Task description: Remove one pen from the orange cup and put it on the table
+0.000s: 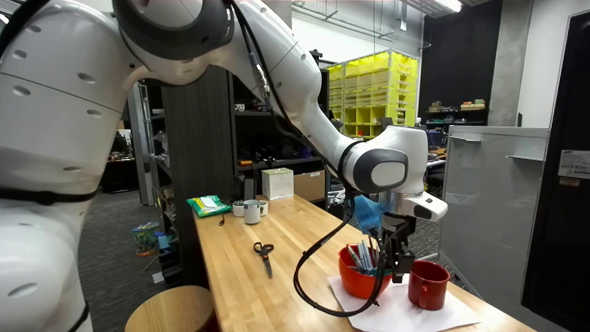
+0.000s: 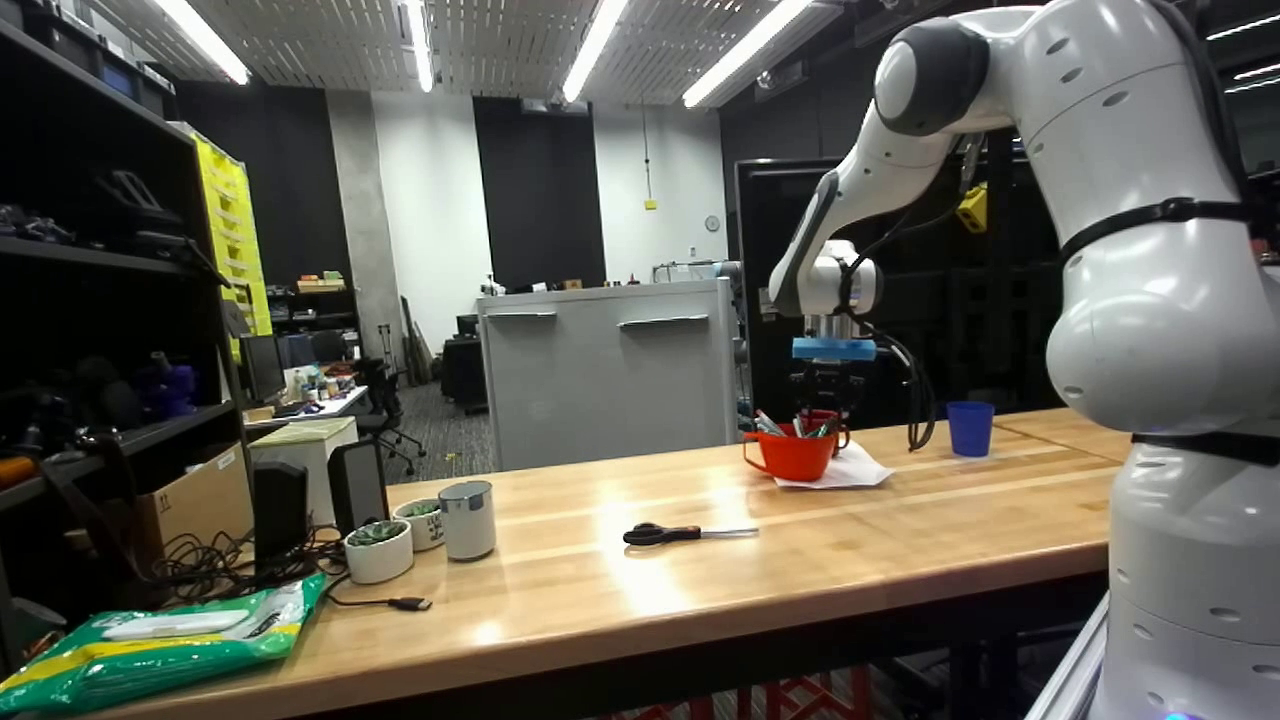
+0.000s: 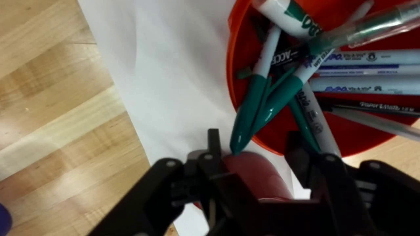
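Observation:
The orange cup (image 1: pixel 354 287) stands on white paper on the wooden table (image 1: pixel 249 295); it also shows in an exterior view (image 2: pixel 795 462). In the wrist view its rim (image 3: pixel 230 75) encloses several pens and markers. Pale grey pens (image 3: pixel 361 84) lie at the right in it. Two green-capped pens (image 3: pixel 249 114) lean over the rim, their cap ends between the fingers in the picture. My gripper (image 3: pixel 254 141) is open and points down at the cup's edge. One finger overlaps the cup beside a grey marker (image 3: pixel 320 123); contact cannot be told. The gripper (image 1: pixel 398 272) shows in an exterior view.
A darker red cup (image 1: pixel 428 287) stands close beside the orange cup, under the gripper in the wrist view (image 3: pixel 254 173). White paper (image 3: pixel 157 65) lies beneath. Black-handled scissors (image 1: pixel 264 253) lie on the table. A blue cup (image 2: pixel 969 430) stands nearer the robot base. A grey cup (image 2: pixel 467 520) stands farther off.

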